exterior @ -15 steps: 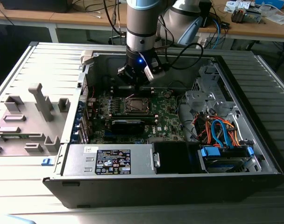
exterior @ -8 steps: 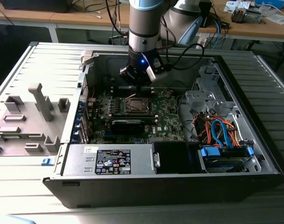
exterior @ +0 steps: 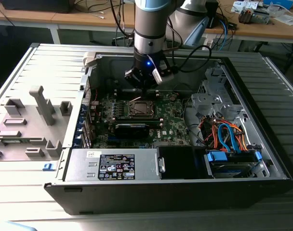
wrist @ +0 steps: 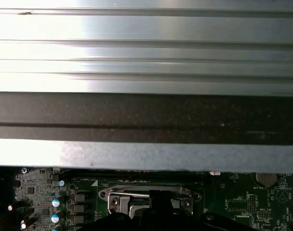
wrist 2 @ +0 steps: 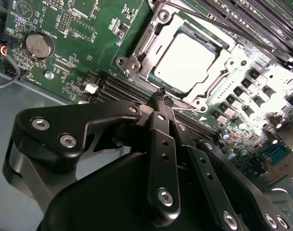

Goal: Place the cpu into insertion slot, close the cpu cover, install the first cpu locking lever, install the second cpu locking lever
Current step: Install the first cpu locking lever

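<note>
The cpu [wrist 2: 185, 57] lies flat in the insertion slot [exterior: 139, 108], its pale metal top showing through the window of the cpu cover [wrist 2: 158, 36]. The cover lies down over it. My gripper [wrist 2: 162, 95] is shut with nothing between its fingers. Its tip is at the slot's edge in the second wrist view, and in the exterior view the gripper [exterior: 144, 82] hangs just above the slot's back side. In the first wrist view a thin lever rod [wrist: 132, 195] runs along the slot's [wrist: 137, 204] rim, with the gripper's dark tip beside it.
The motherboard sits deep in an open computer case [exterior: 243, 96]. A black card [exterior: 134, 127] lies in front of the slot, and a power supply [exterior: 113, 166] nearer still. Blue and orange cables [exterior: 228, 137] fill the exterior view's right. A coin battery [wrist 2: 38, 44] is nearby.
</note>
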Robot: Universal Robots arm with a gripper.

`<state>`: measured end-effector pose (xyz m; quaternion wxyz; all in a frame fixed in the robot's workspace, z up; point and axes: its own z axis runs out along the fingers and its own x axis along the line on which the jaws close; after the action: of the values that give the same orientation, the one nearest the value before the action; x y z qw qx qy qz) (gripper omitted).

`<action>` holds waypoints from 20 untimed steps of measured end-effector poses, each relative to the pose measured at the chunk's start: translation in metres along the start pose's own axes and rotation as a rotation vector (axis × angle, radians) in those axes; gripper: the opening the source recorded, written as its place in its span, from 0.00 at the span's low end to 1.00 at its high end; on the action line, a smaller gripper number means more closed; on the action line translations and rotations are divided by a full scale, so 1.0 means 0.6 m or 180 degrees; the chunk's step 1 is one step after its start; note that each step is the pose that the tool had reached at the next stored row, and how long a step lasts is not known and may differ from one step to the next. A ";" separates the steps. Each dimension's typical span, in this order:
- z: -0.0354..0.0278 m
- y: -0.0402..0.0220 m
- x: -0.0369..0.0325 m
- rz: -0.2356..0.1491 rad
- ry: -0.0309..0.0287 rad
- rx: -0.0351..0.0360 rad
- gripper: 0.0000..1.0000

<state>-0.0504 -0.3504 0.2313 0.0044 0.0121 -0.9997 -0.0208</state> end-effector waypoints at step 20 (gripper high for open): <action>0.006 0.002 -0.012 0.0000 0.0000 0.0029 0.11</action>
<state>-0.0430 -0.3489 0.2279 0.0044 0.0122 -0.9998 -0.0162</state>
